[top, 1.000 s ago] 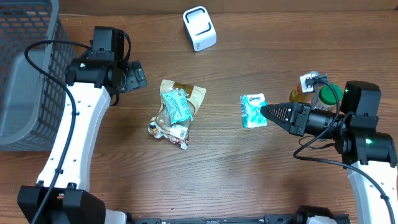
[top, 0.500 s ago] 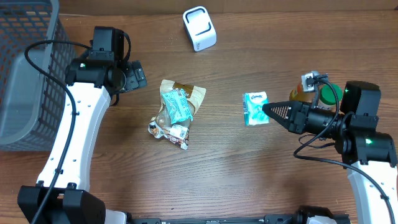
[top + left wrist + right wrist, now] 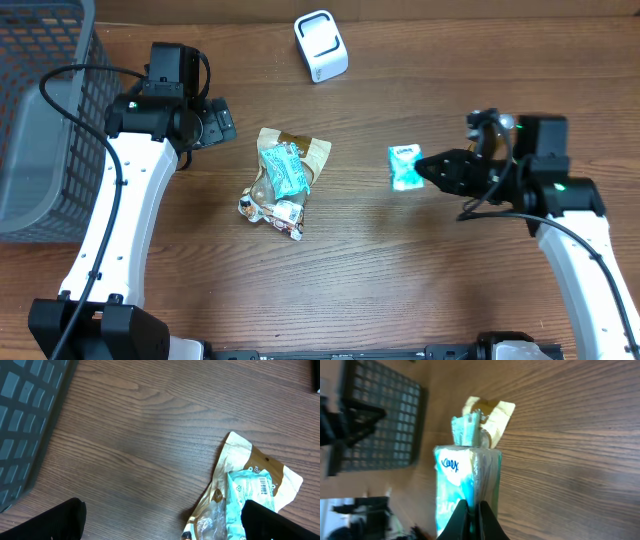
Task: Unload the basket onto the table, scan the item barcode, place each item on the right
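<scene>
Okay, going left to right. The wire basket [image 3: 40, 120] sits at the left edge and isn't part of this step. The left gripper [image 3: 218, 122] hangs just beside it with its jaws spread wide and nothing between them. Its own camera only shows the basket, bare wood and the crumpled snack packets [image 3: 250, 490]. I'd leave that arm parked where it is.

The packet pile [image 3: 285, 180] is mid-table. The white scanner [image 3: 320, 45] is at the far edge, above and a bit right of the pile.

The tissue pack [image 3: 405, 167] is right of centre, and the right gripper [image 3: 432, 168] is clamped tight on one thin edge of it. In the wrist view the fingertips [image 3: 465, 515] pinch just the pack's seam [image 3: 462, 480]. It looks lifted off the table, though I can't say for sure.

For the scan, I'd carry the pack up toward the scanner on a path that passes right of the packet pile. I can't see a barcode on any face of the pack that shows, so expect to roll the wrist until the code faces the scanner's window. Go slow, because an edge pinch on a soft pack lets it droop or twist. Hold it steady, near the scanner, not touching.
</scene>
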